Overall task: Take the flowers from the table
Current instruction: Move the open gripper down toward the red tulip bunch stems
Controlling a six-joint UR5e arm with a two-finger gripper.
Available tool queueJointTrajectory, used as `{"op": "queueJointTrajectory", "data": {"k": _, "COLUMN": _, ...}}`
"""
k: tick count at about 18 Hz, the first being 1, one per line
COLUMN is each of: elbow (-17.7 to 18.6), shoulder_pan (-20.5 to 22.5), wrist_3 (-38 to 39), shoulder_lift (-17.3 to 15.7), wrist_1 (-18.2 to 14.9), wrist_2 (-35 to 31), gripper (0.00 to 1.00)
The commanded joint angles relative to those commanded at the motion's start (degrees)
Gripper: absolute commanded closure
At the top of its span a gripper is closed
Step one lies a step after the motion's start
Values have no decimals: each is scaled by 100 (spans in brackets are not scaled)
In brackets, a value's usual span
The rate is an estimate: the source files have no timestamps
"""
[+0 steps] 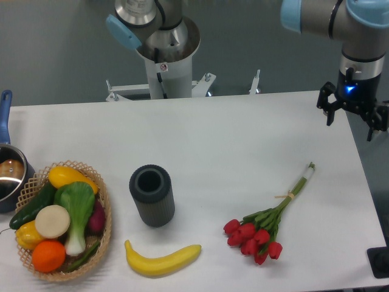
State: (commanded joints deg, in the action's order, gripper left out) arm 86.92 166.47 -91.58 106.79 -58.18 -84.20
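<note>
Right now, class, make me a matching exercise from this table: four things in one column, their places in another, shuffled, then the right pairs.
Things:
1. flowers
2. banana
3. basket
4. gripper

Places:
A. front left corner of the table
B. above the table's far right edge
C. front right, blooms toward the front
D. front edge, before the dark cylinder

Pairs: 1-C, 2-D, 3-A, 4-B

Gripper [351, 119] spread open, empty, above table [243, 140] edge. Flowers [269, 224] well below the fingers [330, 113], flat on white. Cup [152, 195], banana [162, 258], basket [103, 231] far off.
</note>
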Motion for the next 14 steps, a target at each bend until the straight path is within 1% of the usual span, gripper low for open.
{"op": "queueJointTrajectory", "data": {"k": 2, "elbow": 0, "shoulder_pan": -9, "wrist_3": 26, "shoulder_lift": 9, "wrist_1": 26, "wrist_2": 35, "gripper": 0}}
{"op": "queueJointTrajectory", "data": {"k": 5, "elbow": 18, "shoulder_pan": -18, "wrist_3": 105, "shoulder_lift": 18, "wrist_1": 26, "wrist_2": 298, "gripper": 0}}
{"op": "queueJointTrajectory", "data": {"k": 8, "elbow": 44, "shoulder_pan": -18, "wrist_3": 500, "shoulder_lift": 35, "wrist_1": 79, "wrist_2": 483, "gripper": 0}}
{"op": "queueJointTrajectory", "data": {"k": 12, "elbow": 210, "shoulder_pan": -44, "wrist_3": 834, "shoulder_lift": 61, "wrist_1": 456, "wrist_2": 527, "gripper": 0}}
{"op": "queueJointTrajectory", "data": {"k": 14, "elbow": 290, "shoulder_pan": -123, "wrist_3": 1080, "shoulder_lift": 105, "wrist_1": 684, "wrist_2": 527, "gripper": 0}}
